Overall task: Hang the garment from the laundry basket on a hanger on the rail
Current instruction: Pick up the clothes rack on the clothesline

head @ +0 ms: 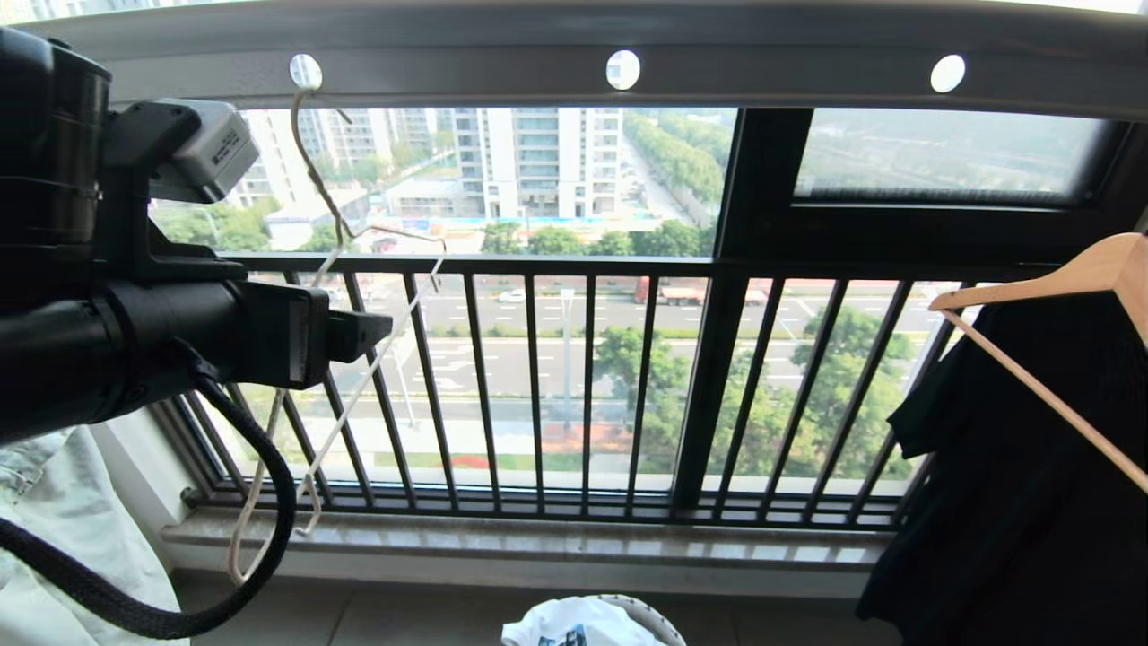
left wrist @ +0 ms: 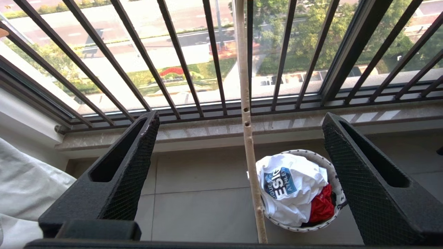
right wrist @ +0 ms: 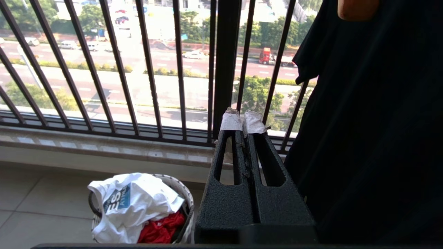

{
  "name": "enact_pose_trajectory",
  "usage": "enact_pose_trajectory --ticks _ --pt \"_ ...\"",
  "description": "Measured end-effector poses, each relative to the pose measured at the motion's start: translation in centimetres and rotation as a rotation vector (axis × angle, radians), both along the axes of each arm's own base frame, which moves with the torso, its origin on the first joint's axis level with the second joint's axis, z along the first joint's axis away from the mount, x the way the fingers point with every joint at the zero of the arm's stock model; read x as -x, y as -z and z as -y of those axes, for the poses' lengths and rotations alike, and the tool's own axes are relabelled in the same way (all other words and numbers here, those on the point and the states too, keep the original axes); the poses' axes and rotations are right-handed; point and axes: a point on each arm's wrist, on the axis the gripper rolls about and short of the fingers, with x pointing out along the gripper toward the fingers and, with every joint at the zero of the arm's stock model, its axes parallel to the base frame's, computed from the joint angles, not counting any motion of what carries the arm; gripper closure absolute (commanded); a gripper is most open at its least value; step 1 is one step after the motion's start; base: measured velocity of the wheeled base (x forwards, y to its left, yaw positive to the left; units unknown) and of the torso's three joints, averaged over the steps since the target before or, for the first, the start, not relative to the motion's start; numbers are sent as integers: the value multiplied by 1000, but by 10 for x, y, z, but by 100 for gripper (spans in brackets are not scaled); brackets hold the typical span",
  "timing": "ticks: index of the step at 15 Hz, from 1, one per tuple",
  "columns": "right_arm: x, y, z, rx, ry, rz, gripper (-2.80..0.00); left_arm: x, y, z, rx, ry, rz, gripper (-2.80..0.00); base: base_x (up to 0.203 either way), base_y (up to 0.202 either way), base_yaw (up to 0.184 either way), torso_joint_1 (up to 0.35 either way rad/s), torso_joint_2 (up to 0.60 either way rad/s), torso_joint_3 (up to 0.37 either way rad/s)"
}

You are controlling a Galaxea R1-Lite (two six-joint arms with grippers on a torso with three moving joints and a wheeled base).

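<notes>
The grey rail (head: 771,54) runs across the top, pierced by round holes. The cream wire hanger (head: 339,235) hangs empty from the leftmost hole. My left gripper (head: 359,334) is raised beside it and open wide. In the left wrist view the hanger's wire (left wrist: 246,138) passes between the fingers (left wrist: 131,162), touching neither. Below on the floor, the white garment (left wrist: 294,183) with its blue graphic lies crumpled in the laundry basket (left wrist: 304,152), on top of a red cloth (left wrist: 322,207). My right gripper (right wrist: 242,122) is shut and empty, held up well above the floor.
A black garment (head: 1004,467) hangs on a wooden hanger (head: 1058,283) at the right, close to the right gripper. A black railing (head: 583,377) of vertical bars and a stone sill (head: 538,538) stand behind. Pale cloth (head: 54,520) hangs at the far left.
</notes>
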Motion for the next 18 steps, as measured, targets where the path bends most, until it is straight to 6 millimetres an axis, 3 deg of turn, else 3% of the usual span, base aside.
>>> enact_pose_trajectory --ticks 5,18 --pt "0 0 0 0 0 0 0 -9 12 6 60 -71 -41 -280 0 0 0 0 0 0" --pt "0 0 0 0 0 0 0 -24 15 15 95 -128 -51 -280 0 0 0 0 0 0"
